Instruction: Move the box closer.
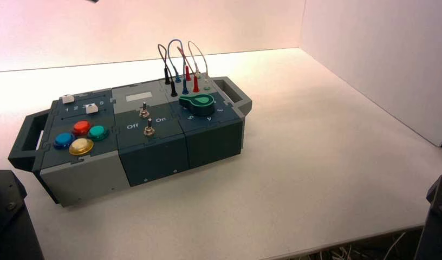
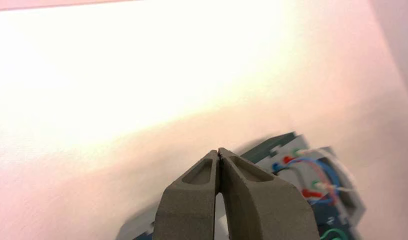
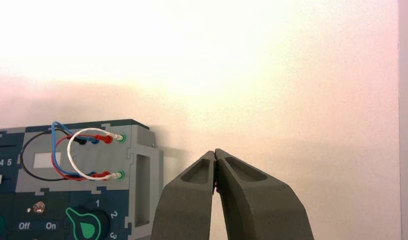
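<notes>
Pale tabletop [image 1: 316,135], box [image 1: 127,130] cropped in both wrist views, hands [image 2: 219,200] [image 3: 215,200] shut.

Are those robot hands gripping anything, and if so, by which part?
Nothing is held: the left gripper and right gripper are both shut on nothing, with the long teal-and-grey box on the table.

Counter [image 1: 327,135], right of the control box [image 1: 154,127]: 1 broad open stretch, wide enough for a gripper to pass. Counter, near side of box: 1 open strip. Box ends: 2 handles, dark left [image 1: 29,138] and grey right [image 1: 235,95], each with 1 gap through it. Obstacles standing above the box top: 1 cluster of looped wires [image 1: 178,57] at the far right; 2 toggle switches [image 1: 149,128], middle; 1 green dial [image 1: 199,103], right. Right side of counter: 1 upright wall [image 1: 381,59].
</notes>
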Motion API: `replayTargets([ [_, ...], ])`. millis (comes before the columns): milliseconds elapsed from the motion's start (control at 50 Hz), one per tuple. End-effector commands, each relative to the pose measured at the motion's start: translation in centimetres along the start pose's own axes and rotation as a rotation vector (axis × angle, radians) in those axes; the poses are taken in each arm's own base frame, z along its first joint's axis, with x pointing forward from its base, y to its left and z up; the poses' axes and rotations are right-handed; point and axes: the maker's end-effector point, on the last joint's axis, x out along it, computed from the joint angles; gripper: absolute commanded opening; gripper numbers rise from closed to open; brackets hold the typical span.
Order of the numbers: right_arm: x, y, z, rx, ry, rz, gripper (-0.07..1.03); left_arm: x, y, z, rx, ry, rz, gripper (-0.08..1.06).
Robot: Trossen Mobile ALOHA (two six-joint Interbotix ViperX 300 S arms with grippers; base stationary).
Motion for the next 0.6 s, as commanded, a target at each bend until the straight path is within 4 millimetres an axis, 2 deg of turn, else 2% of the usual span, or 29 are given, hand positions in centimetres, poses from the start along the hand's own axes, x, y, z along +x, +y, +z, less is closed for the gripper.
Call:
replayTargets([
  [20,-1.4,0.0,1.4,-0.002,-0.057,0.001,-0.02,-0.9,0.0,0.5,0.026,-0.045,0.013,-0.03],
  [340,-2.2,0.1,1.6,-0.004,-0.072,0.002,-0.02,-1.2,1.2,-0.2,0.044,-0.146,0.072,-0.03],
  [600,-2.0,0.1,1.1,-0.005,-0.054,0.001,-0.02,-2.2,0.7,0.0,0.056,-0.179,0.066,-0.03],
])
